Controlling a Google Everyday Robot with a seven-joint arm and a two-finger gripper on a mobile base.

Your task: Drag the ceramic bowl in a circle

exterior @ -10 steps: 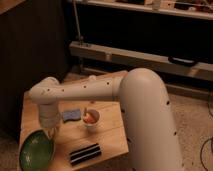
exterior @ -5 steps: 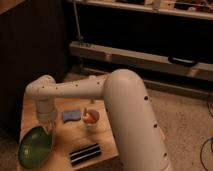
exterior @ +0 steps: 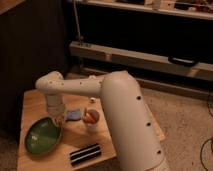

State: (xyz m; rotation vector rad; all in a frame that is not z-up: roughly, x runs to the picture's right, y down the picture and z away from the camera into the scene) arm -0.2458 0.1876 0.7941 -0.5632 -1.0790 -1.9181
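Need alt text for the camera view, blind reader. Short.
A white robot arm bends over a small wooden table, its gripper at the right rim of a green ceramic bowl. Beside it sit a blue item, a white cup and a dark striped object.

The white arm (exterior: 125, 120) rises from the lower right, thick and rounded, then bends at an elbow and stretches left to a second joint. From there the wrist drops straight down, ending in the gripper (exterior: 59, 119), held low and pointing downward.
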